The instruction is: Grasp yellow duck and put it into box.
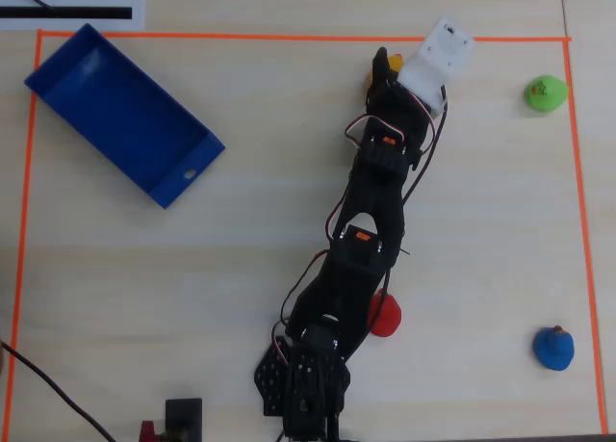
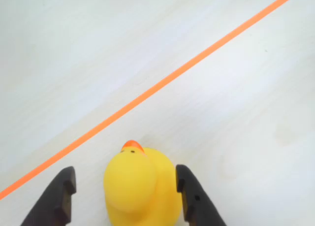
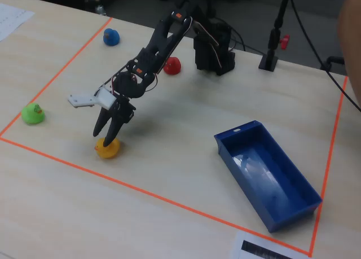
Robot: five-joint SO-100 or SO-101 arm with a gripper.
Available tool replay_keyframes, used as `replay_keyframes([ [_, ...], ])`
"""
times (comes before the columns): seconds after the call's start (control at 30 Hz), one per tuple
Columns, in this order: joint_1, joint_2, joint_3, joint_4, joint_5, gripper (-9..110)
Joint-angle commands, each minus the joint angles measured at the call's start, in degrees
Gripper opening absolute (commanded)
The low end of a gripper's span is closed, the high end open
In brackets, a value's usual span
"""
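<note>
The yellow duck (image 2: 142, 189) stands on the table just inside the orange tape line, between the fingers of my gripper (image 2: 125, 174). The gripper is open. The right finger (image 2: 193, 196) is at the duck's side, while a gap separates the duck from the left finger (image 2: 56, 199). From above, the arm hides most of the duck (image 1: 370, 77), and the gripper (image 1: 378, 68) reaches toward the far tape line. In the fixed view the gripper (image 3: 107, 136) points down over the duck (image 3: 107, 148). The dark blue box (image 1: 115, 110) lies empty at the overhead view's top left, far from the duck, and also shows in the fixed view (image 3: 271, 183).
A green duck (image 1: 545, 93) sits at the overhead view's top right, a blue duck (image 1: 554, 348) at the bottom right, and a red duck (image 1: 386, 316) beside the arm's base. Orange tape (image 1: 289, 37) frames the work area. A white paper (image 1: 67, 4) lies beyond it.
</note>
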Motion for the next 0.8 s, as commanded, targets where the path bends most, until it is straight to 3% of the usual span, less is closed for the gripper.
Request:
replay_keyframes([
  [0.0, -0.3, -0.4, -3.8, 0.1, -0.1, 28],
  [0.33, -0.5, -5.4, -3.5, -3.8, -6.3, 23],
  [0.43, -0.3, -5.8, -4.3, -3.3, -6.4, 0],
  [0.77, 1.4, -1.5, -4.3, 1.0, -2.9, 0],
])
